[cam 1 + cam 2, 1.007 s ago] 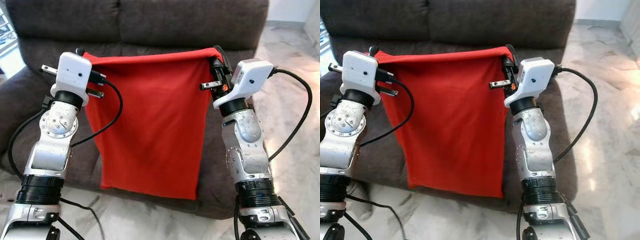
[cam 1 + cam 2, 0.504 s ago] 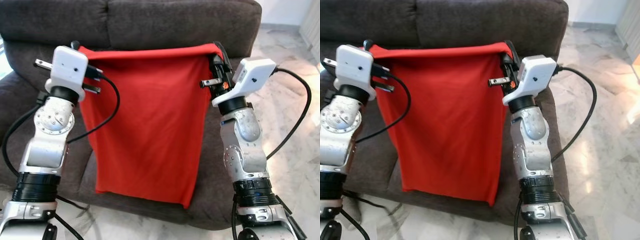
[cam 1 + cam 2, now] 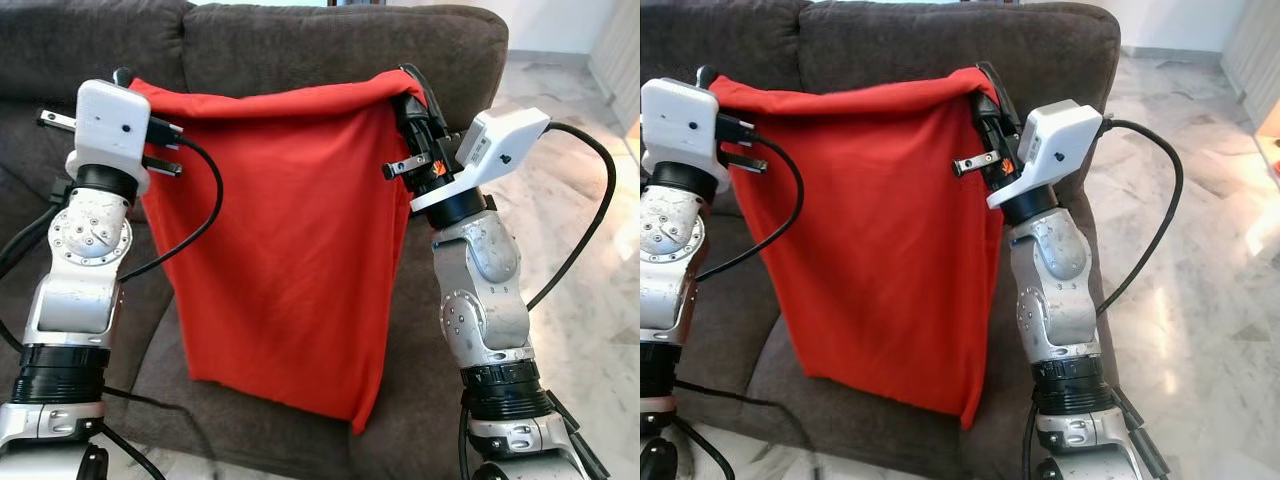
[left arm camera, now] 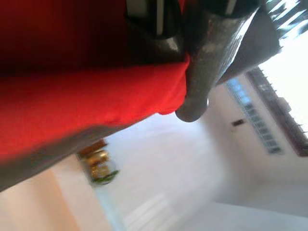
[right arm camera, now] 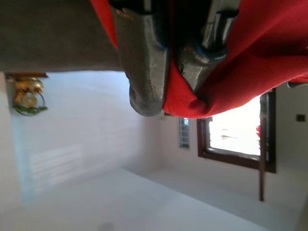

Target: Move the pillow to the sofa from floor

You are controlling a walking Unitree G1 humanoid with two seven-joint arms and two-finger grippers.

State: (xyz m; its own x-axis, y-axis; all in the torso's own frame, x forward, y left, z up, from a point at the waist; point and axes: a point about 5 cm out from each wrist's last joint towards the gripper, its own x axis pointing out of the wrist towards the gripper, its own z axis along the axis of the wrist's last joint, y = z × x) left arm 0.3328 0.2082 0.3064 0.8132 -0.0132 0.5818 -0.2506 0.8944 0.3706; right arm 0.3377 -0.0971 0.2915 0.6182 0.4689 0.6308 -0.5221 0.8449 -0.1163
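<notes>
Over the dark, nubbly sofa (image 3: 300,40) you hold the pillow (image 3: 290,230), a limp red cloth sheet hanging flat from its top corners. Your left gripper (image 4: 185,72) pinches one corner, your right gripper (image 5: 166,91) is clamped on the other; its lower edge drapes toward the seat. Glossy marble floor (image 3: 1200,300) lies alongside.

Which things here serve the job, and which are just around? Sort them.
Job: red pillow, held up by its top corners; left gripper; right gripper; dark sofa.

Just around: marble floor; gold ornament on the wall; window.
</notes>
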